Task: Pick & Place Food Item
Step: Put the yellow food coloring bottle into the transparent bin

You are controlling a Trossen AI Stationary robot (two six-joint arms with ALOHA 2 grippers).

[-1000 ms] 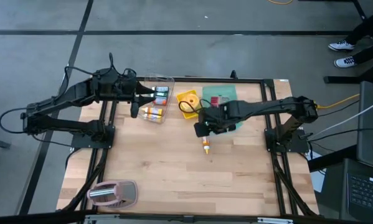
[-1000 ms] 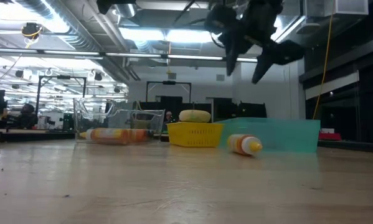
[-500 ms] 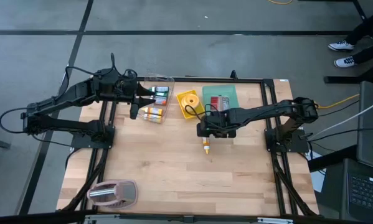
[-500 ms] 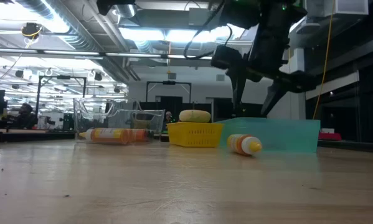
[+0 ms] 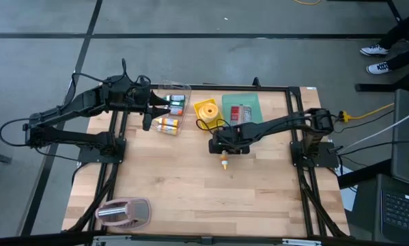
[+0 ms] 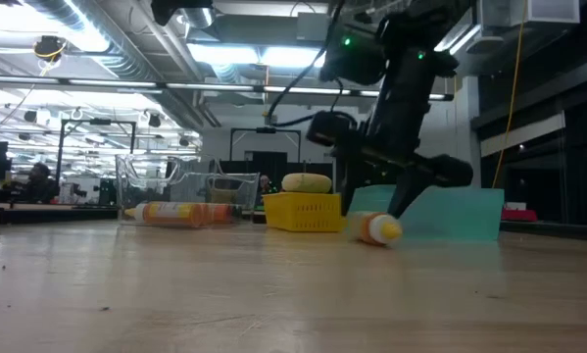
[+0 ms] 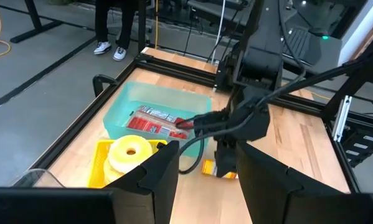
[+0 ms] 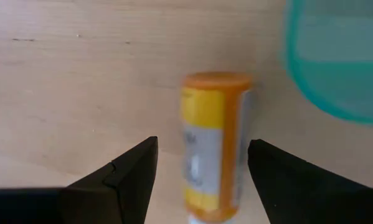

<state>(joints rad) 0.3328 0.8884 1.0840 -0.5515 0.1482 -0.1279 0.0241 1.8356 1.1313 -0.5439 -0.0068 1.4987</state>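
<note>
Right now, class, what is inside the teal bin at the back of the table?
The teal bin holds a red packaged item lying flat; the left wrist view shows the same packet. Part of the bin's floor is covered by the right arm, so anything there is hidden.

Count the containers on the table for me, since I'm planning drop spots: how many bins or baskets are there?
3, along the far side of the table: a clear bin beside the left gripper, a yellow basket in the middle, and a teal bin to its right. None seems hidden.
</note>
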